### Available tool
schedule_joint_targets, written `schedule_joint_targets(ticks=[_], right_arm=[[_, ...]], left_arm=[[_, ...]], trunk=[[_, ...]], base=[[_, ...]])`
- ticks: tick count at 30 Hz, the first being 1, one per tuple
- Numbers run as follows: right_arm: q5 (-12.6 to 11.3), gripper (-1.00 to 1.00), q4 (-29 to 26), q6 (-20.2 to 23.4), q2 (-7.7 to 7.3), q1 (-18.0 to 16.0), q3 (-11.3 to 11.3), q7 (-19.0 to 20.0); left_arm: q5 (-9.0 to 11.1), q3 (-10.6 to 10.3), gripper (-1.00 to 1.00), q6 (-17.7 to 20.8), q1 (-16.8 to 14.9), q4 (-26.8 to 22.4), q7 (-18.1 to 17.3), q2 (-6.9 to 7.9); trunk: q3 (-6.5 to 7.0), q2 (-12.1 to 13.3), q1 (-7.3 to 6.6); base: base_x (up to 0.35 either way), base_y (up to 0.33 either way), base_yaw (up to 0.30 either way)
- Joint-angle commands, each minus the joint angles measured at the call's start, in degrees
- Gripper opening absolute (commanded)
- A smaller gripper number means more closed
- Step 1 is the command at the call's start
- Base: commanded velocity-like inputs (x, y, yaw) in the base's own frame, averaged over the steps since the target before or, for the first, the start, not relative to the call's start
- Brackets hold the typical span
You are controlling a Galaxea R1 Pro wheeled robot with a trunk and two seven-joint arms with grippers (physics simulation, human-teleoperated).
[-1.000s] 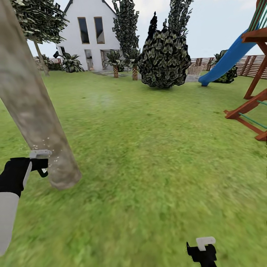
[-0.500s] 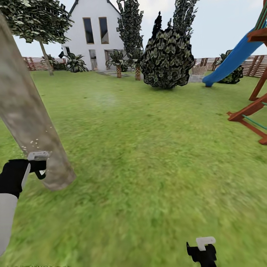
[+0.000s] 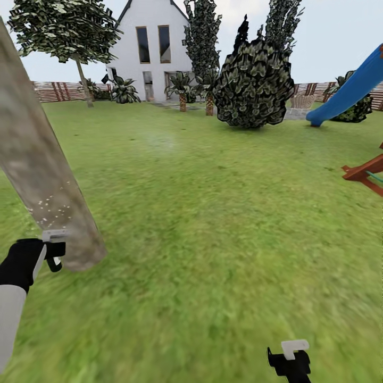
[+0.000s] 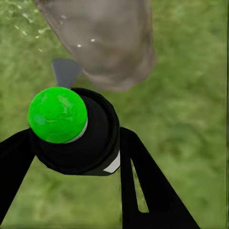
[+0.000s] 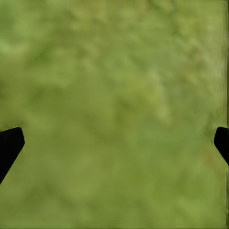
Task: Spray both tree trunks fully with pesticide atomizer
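While the left tool (image 4: pixel 78 143) grips the pesticide atomizer (image 4: pixel 76 136) between both fingers, the bottle's nozzle sits just beside the base of the tree trunk (image 3: pixel 45 181). White pesticide (image 3: pixel 47 208) specks dot the bark low down. Bottle top reads green in the left wrist view. Right tool (image 5: pixel 114 143): fingers spread wide, holding nothing, above blurry grass floor (image 3: pixel 223 229). Second tree (image 3: pixel 66 29) stands far off by the fence (image 3: pixel 58 91).

white house (image 3: pixel 151 45), blue slide (image 3: pixel 348 90), dark bush (image 3: pixel 257 80)
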Motion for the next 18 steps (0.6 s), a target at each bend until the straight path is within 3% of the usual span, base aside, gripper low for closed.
schedule_joint_targets(ticks=[1, 7, 10, 13, 14, 18], right_arm=[[0.6, 1.0, 0.1, -0.2, 0.02, 0.0, -0.4, -0.1], [0.6, 1.0, 0.0, -0.2, -0.06, 0.0, -0.5, -0.2], [0.5, 1.0, 0.0, -0.2, -0.04, 0.0, -0.5, -0.2], [0.5, 1.0, 0.0, -0.2, 0.0, 0.0, -0.5, -0.2], [0.5, 1.0, 0.0, -0.2, 0.01, 0.0, -0.5, -0.2], [0.5, 1.0, 0.0, -0.2, 0.02, 0.0, -0.5, -0.2]], left_arm=[[-0.6, 0.2, -1.0, 0.3, 0.0, -0.1, -0.5, -0.03], [-0.3, 0.1, -1.0, 0.3, 0.0, 0.0, -0.5, -0.03], [-0.2, 0.5, -1.0, -0.3, 1.0, 2.5, -0.5, -0.03], [-0.2, 5.0, -1.0, -1.3, 1.6, 3.7, -0.6, 0.04], [-0.4, 6.7, -1.0, -3.4, 1.7, 4.3, -0.5, 0.05], [-0.5, 7.5, -1.0, -5.1, 1.7, 5.8, -0.4, 0.06]], trunk=[[-0.05, 0.0, 0.0], [-0.05, 0.0, 0.0], [-0.05, 0.0, 0.0], [-0.05, 0.0, 0.0], [-0.05, 0.0, 0.0], [-0.05, 0.0, 0.0]], base=[[0.145, -0.266, 0.0], [0.17, -0.251, 0.0], [0.152, -0.243, 0.164], [0.102, -0.258, 0.266], [0.095, -0.26, 0.276], [0.102, -0.261, 0.275]])
